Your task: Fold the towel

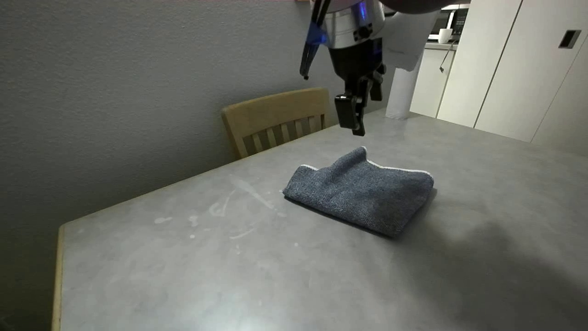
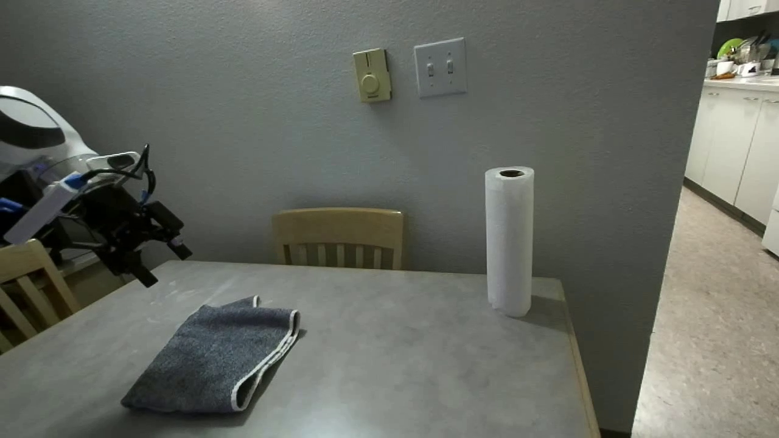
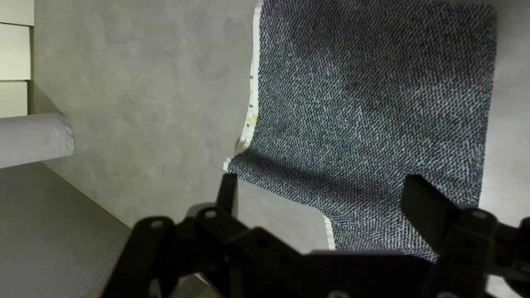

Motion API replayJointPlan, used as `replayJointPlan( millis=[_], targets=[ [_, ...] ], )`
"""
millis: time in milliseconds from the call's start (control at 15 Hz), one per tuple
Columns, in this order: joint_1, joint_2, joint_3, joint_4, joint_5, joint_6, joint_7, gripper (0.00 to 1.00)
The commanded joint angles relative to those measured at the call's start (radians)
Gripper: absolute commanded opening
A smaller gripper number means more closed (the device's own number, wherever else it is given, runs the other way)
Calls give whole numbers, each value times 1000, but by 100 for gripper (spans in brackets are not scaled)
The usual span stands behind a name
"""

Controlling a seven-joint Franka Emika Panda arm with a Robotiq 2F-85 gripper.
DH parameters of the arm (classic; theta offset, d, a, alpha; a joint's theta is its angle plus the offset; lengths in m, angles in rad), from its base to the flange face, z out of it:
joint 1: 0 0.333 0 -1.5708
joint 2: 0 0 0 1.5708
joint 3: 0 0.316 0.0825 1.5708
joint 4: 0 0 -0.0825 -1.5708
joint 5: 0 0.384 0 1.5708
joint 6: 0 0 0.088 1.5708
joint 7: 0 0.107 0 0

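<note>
Black gripper [image 2: 167,266], hanging above the table [image 2: 395,359], fingers [image 3: 426,207] set wide apart, nothing caught between. Below, untouched, the towel [image 1: 363,197]: dark blue-grey face up, well in from the table's wall-side edge and well apart from the corner with the roll [image 2: 510,243]. Partway through the job, by the look of it. Done, to judge from the doubled white hem [image 2: 234,398] in an exterior view: at least one fold, bent back into a rough rectangle, with a gaping turn at one end. Not done: a flat, square finish. Across the towel, a raised ridge [image 3: 281,186], jutting past the hem on one side, with more hem set back beyond it; in the wrist view, one finger just beside the ridge's tip, the other over the towel. Left, most likely: drawing out or pressing down that ridge, bringing the hems level, perhaps folding once more into a smaller shape. Cannot tell the number of layers underneath, nor whether to count the ridge as slack or as the start of another fold. Too uneven, in any case, to call finished. Farther out, behind the wall-side edge, a chair [image 2: 341,225], between the roll's corner and the corner nearest the pale marks [image 1: 193,219]; another chair [image 2: 30,267] by the edge adjoining that marked corner. Beyond, grey wall [image 2: 274,121], with no part in the folding.
</note>
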Motion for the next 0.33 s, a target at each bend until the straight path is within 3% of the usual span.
replayJointPlan(
  millis=[0, 267],
  targets=[
    [-22, 5, 28, 8, -11, -10, 7, 100],
    [-22, 11, 29, 17, -10, -15, 7, 100]
  ],
)
